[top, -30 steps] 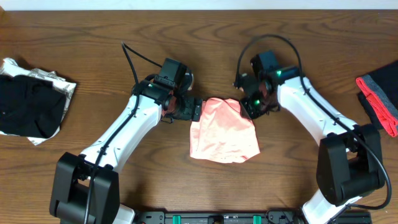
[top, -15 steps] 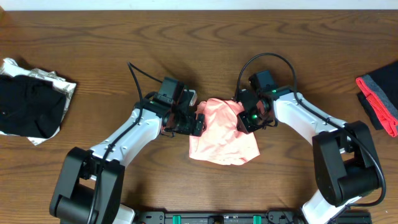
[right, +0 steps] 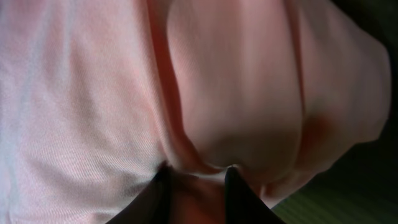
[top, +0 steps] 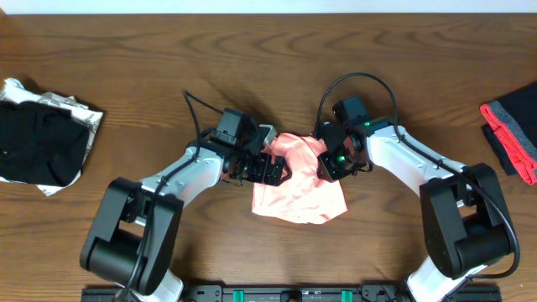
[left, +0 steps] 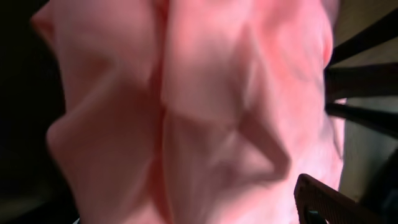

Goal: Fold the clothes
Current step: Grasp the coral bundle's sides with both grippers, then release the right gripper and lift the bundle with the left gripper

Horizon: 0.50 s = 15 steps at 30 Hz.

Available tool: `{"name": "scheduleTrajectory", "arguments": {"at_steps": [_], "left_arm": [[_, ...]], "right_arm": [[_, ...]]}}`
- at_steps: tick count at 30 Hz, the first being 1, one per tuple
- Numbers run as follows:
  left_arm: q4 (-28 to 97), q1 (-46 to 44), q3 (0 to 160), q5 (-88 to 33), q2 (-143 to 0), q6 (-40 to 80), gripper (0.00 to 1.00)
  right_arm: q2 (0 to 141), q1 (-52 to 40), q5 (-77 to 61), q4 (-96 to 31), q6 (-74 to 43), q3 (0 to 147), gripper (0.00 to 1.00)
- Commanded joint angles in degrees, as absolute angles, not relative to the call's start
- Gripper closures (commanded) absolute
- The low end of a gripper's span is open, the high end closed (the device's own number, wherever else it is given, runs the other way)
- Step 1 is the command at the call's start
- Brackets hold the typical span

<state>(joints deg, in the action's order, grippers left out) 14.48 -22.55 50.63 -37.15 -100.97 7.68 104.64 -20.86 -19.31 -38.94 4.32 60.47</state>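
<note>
The clothes (top: 302, 183) are one salmon-pink shirt, bunched into a rough heap at the table's middle, with no lettering showing. My left gripper (top: 275, 168) presses into the heap's upper left edge with its jaws wide apart. In the left wrist view, creased pink fabric (left: 205, 106) fills the frame and only one dark fingertip (left: 320, 202) shows, at the lower right. My right gripper (top: 329, 162) sits on the heap's upper right edge. The right wrist view shows a fold of the pink fabric (right: 217, 81) pinched where my right gripper (right: 196, 182) is part open.
A black garment on a pale crinkled sheet (top: 38, 134) lies at the table's left edge. A red and grey folded garment (top: 512, 138) lies at the right edge. Bare brown wood (top: 268, 59) stretches behind the arms.
My left gripper slid right, from beside the shirt onto its left edge. The right gripper shifted slightly down and left, still holding fabric. The heap's top has bunched a little.
</note>
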Motion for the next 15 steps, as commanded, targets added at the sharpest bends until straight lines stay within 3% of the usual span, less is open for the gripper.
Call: {"name": "scheduleTrajectory", "arguments": {"at_steps": [1,6,12,15], "left_arm": [[15.25,-22.46,48.86,-39.03,-107.7,8.23,0.06],[12.27,-23.29,48.86,-46.52,-110.1,11.73,0.09],[13.15,-26.59,48.88,-47.16,-110.04,11.68,0.33],[12.93,-27.79,48.88,-47.13,-110.04,11.66,0.39]], "right_arm": [[104.9,-21.45,-20.43,-39.03,3.42,60.14,0.72],[104.9,-21.45,-20.43,-39.0,3.42,60.14,0.73],[104.9,-21.43,-20.43,-38.94,3.4,60.14,0.72],[104.9,-21.43,-20.43,-38.76,3.42,60.14,0.72]]}}
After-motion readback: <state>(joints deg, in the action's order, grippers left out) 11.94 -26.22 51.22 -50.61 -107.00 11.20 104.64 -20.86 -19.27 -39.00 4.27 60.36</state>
